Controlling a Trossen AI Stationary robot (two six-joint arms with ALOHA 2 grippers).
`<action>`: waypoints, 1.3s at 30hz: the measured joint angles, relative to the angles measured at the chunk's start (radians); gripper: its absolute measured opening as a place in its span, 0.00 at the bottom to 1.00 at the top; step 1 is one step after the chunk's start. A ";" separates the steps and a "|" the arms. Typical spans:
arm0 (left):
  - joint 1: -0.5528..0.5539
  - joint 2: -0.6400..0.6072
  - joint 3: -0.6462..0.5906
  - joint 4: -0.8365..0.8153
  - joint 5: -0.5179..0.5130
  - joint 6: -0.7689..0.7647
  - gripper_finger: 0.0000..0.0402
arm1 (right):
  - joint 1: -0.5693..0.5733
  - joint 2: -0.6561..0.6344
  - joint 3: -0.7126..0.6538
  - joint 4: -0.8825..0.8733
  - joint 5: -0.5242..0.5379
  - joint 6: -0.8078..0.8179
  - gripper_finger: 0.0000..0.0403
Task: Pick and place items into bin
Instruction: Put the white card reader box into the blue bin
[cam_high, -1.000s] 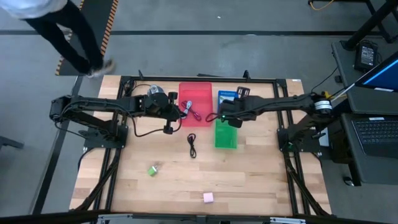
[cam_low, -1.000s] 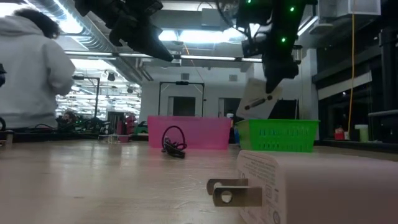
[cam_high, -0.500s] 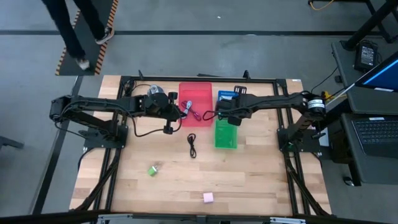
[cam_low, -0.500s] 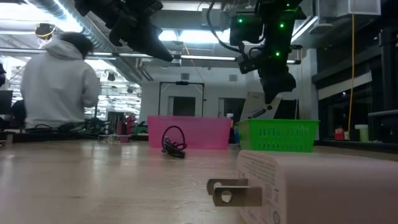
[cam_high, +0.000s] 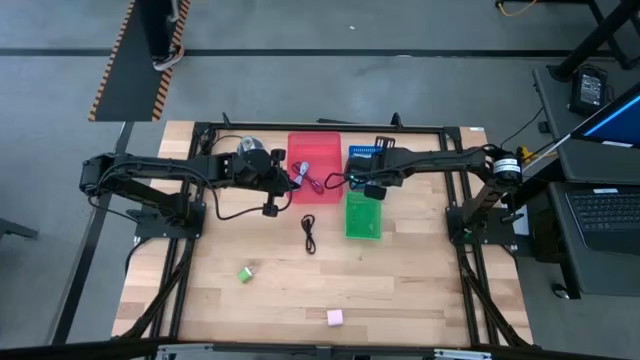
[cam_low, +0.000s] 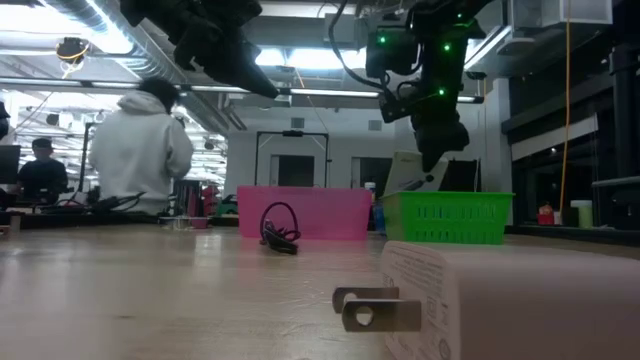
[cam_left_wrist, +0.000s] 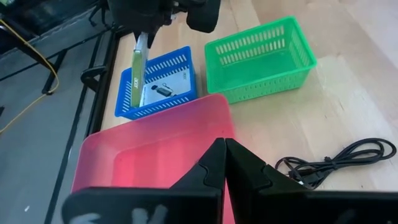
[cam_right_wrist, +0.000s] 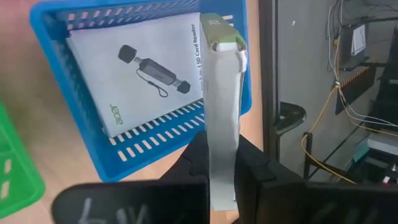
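Note:
My right gripper (cam_right_wrist: 222, 149) is shut on a white packet with a green edge (cam_right_wrist: 222, 93), held above the blue bin (cam_high: 365, 157). A white printed packet (cam_right_wrist: 146, 71) lies flat in that bin. My left gripper (cam_left_wrist: 224, 152) is shut with nothing in it, hovering over the red bin (cam_high: 314, 167), where a red cable (cam_high: 308, 181) lies. A black cable (cam_high: 309, 233), a green block (cam_high: 245, 273) and a pink block (cam_high: 335, 317) lie on the table. My right gripper pinches the packet's two broad faces between its fingers at the packet's near end (cam_right_wrist: 222, 134). The fingers slant down toward the left. The packet stands edge-on, reaching out past the fingertips, and hangs clear above the blue bin.
A green basket (cam_high: 362, 215) stands just in front of the blue bin. A round silver disc (cam_high: 248, 146) sits left of the red bin. A white plug-in charger (cam_low: 470, 300) lies at the table's near edge. A person stands in the room behind.
My right gripper has carried the packet a little way across and down, and now stands over the blue bin. The packet has sunk with it. In the room behind, a person has walked across.

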 joint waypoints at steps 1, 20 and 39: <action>0.000 0.000 0.000 -0.004 0.000 0.000 0.01 | -0.002 0.000 0.000 0.000 -0.001 0.000 0.05; 0.000 0.000 0.000 -0.013 0.000 0.000 0.00 | -0.026 0.000 -0.001 0.037 -0.051 0.000 0.12; 0.000 0.000 0.000 -0.013 0.001 -0.039 0.01 | -0.026 0.000 -0.001 0.062 -0.162 -0.013 0.23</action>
